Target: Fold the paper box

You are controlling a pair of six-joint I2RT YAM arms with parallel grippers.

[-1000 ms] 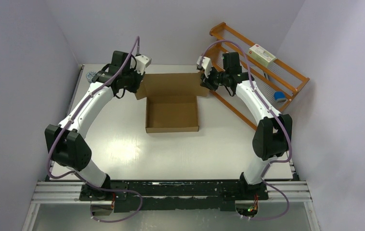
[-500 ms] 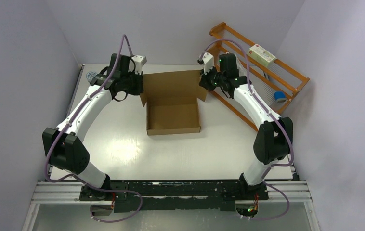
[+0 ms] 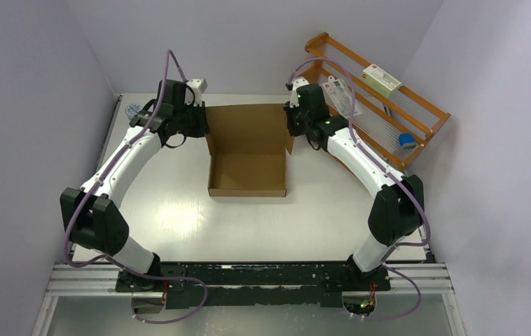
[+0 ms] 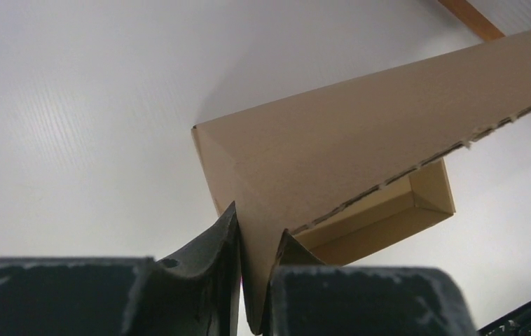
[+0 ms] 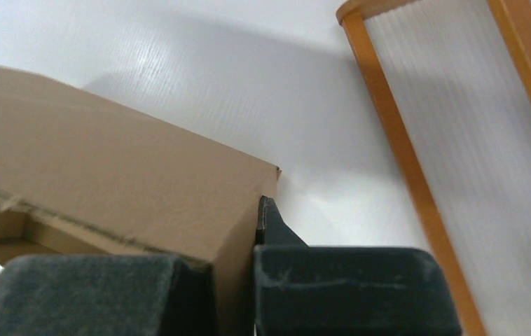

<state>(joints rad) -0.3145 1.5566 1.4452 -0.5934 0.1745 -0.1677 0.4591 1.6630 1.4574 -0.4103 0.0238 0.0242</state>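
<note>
The paper box (image 3: 249, 175) is a shallow brown cardboard tray in the middle of the table, its lid panel (image 3: 249, 124) raised at the far side. My left gripper (image 3: 205, 130) is shut on the lid's left side flap. In the left wrist view the cardboard (image 4: 361, 133) is pinched between the left gripper's (image 4: 257, 234) dark fingers, with the tray's inside showing below. My right gripper (image 3: 290, 126) is shut on the lid's right side flap. In the right wrist view that flap (image 5: 108, 168) runs down between the right gripper's (image 5: 238, 241) jaws, and only one fingertip (image 5: 268, 210) shows.
An orange wooden rack (image 3: 382, 105) leans at the back right, close behind my right arm, and shows in the right wrist view as a rail (image 5: 389, 140). It carries a white carton with a red label (image 3: 382, 78) and a blue item (image 3: 408, 140). Walls enclose the table.
Both grippers have closed on the lid's side flaps and moved inward, turning the splayed flaps in. The lid stands more upright and the box has slid slightly left.
</note>
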